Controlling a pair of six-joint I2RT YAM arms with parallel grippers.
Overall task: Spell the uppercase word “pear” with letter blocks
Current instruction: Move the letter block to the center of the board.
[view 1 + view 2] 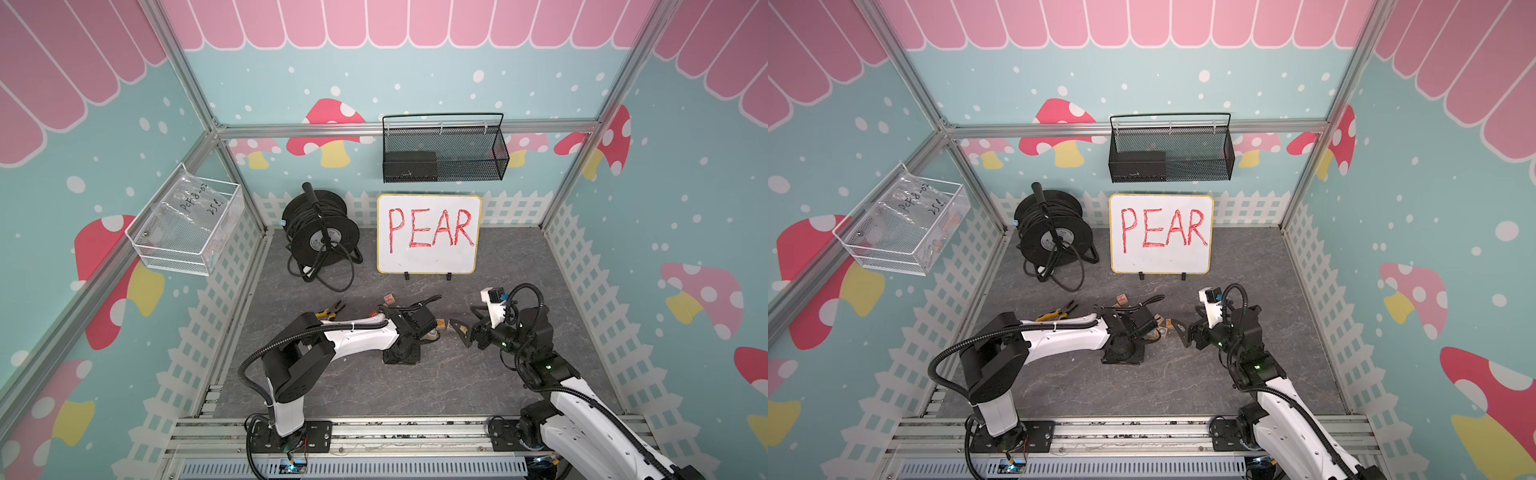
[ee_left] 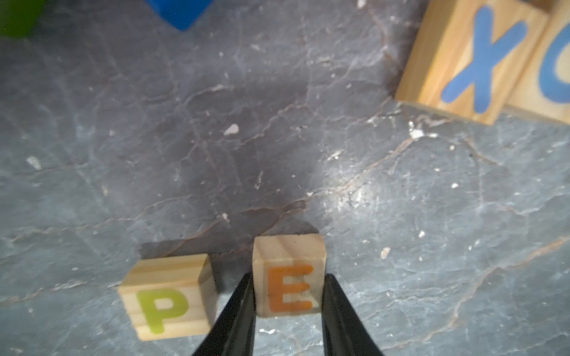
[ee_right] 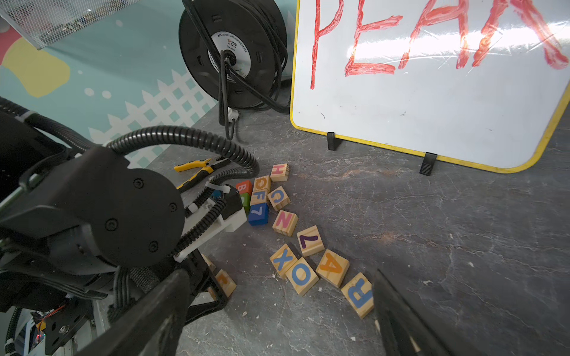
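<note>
Covering the whole floor of the cell is a dark grey tabletop (image 1: 415,386) with a slate pattern, pale veins and small white chips. Teal walls with red and pink mushrooms, white dots, a white picket-fence band and a pink scalloped border close it in on the left, far and right sides, held by an aluminium frame (image 1: 407,126). A slotted metal rail (image 1: 415,432) at the near edge carries both arm bases.

Against the far wall stands a yellow-rimmed whiteboard (image 1: 428,232) on two black clips, with PEAR written in red. Left of it sits a black cable reel (image 1: 320,232). A black mesh basket (image 1: 444,149) hangs on the far rail, and a white wire basket (image 1: 187,224) holding a clear bag hangs on the left wall. Yellow-handled pliers (image 1: 330,311) lie left of the block scatter.

Mid-table, the left gripper (image 2: 288,277) is clamped on the E block (image 2: 288,252), its fingers against two opposite sides. The P block (image 2: 169,296) lies just beside it, with one finger in the narrow gap between them. The right gripper (image 3: 279,274) hovers to the right, jaws wide apart and holding nothing. The A block (image 3: 332,267) and R block (image 3: 357,294) lie flat in the loose scatter just in front of it, beside the X block (image 3: 282,260) and O block (image 3: 300,275).
</note>
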